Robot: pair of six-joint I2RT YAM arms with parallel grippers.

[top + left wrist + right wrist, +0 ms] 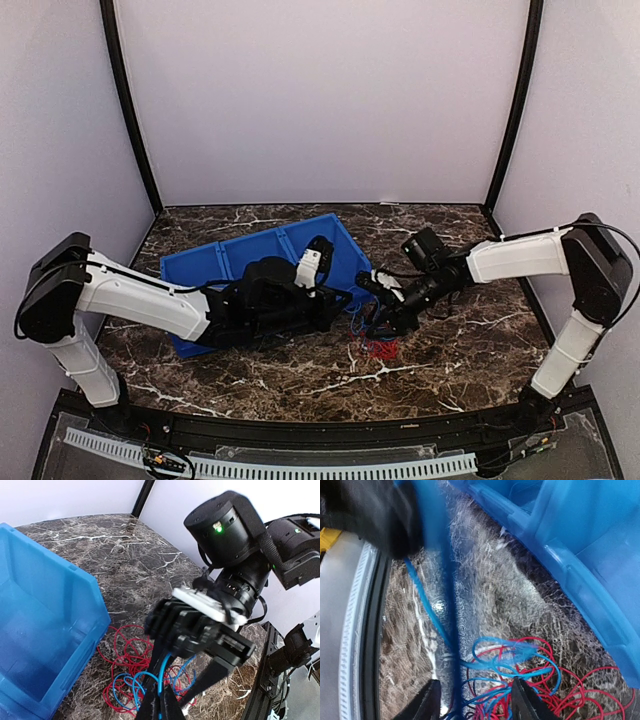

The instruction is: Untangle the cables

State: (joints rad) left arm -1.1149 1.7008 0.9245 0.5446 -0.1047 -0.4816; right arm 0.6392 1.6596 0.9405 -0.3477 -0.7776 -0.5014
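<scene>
A tangle of red cable [381, 348] and blue cable [125, 685] lies on the marble table just right of the blue bin [220, 262]. My left gripper [161, 694] is shut on one blue strand and holds it taut above the heap. My right gripper [477, 700] is open. Its two fingers straddle blue loops [520, 652] over the red coils [590, 690], close to the left gripper. In the top view the two grippers meet over the heap, left [345, 300] and right [372, 318]. No yellow-tan cable shows.
The blue bin's wall [50, 630] stands right next to the heap, and its rim [580, 555] also shows in the right wrist view. The table's front edge with a black rail [300, 432] is near. White walls enclose the back and sides.
</scene>
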